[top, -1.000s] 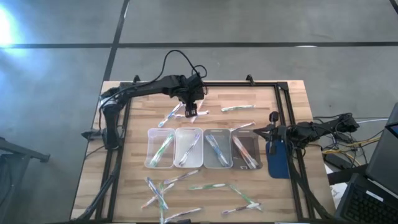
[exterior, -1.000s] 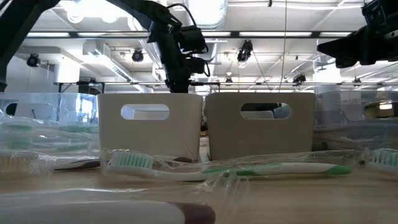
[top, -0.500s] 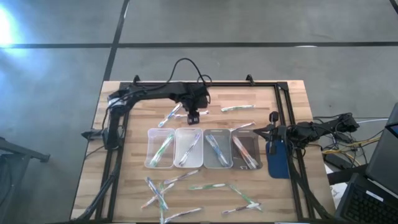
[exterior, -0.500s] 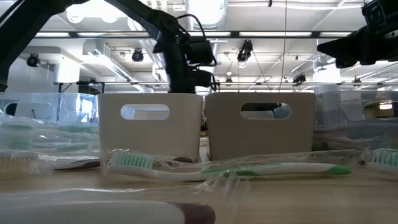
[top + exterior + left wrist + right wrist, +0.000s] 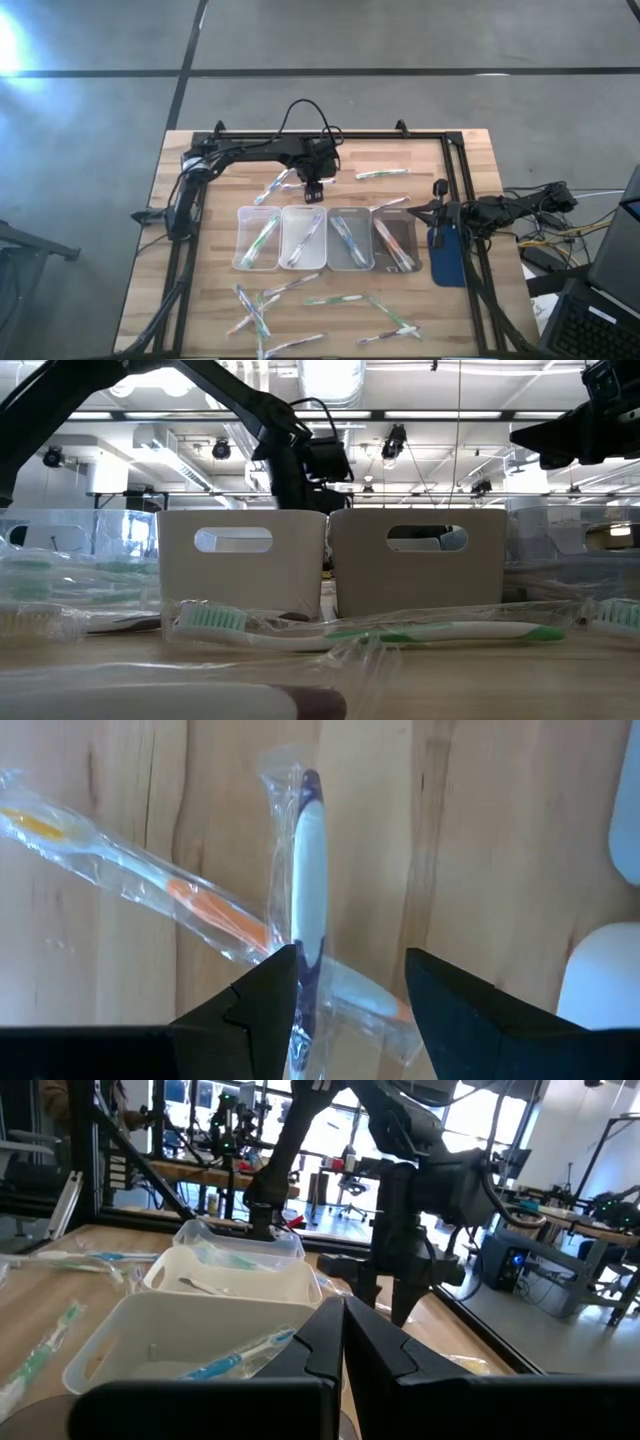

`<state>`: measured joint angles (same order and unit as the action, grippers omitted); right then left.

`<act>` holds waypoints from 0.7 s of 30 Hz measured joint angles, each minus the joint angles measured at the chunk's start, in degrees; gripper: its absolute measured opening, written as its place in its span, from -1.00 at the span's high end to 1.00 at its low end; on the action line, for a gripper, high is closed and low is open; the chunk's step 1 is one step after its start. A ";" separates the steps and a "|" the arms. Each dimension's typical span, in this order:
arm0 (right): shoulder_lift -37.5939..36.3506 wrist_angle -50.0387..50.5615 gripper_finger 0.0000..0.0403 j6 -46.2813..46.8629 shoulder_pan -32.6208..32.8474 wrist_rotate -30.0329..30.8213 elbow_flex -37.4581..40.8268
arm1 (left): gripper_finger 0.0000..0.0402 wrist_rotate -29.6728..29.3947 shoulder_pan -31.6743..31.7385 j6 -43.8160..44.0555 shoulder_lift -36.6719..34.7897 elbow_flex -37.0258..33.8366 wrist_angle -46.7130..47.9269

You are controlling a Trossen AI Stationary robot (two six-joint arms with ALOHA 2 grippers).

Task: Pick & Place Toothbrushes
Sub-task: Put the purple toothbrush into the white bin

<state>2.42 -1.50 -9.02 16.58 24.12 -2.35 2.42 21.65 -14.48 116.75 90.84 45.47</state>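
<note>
Hovering: your left gripper [image 5: 345,990], fingers spread (nothing held), above a purple toothbrush [image 5: 308,880].
Beneath: it crosses an orange toothbrush [image 5: 200,910] on the table [image 5: 470,150], beside the trays [image 5: 303,238].
Waiting: right gripper [image 5: 437,207], clenched, table's right edge.

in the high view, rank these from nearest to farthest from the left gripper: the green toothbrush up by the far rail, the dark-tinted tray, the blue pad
From the left gripper, open:
1. Green toothbrush, on the far side of the table, to the gripper's right.
2. Dark-tinted tray, at the right end of the tray row.
3. Blue pad, past that tray, under the right arm.
</note>
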 joint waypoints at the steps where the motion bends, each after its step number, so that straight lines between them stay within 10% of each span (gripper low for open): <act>1: 0.00 0.00 0.96 0.00 0.02 0.00 0.00 | 0.05 -0.11 0.03 0.00 0.10 0.01 -0.44; 21: 0.00 0.00 0.96 0.00 0.01 -0.02 0.00 | 0.05 -1.55 1.23 0.39 0.50 -0.13 -4.07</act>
<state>2.42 -1.50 -9.02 16.59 24.10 -2.35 0.87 22.88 -14.09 117.25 90.72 41.41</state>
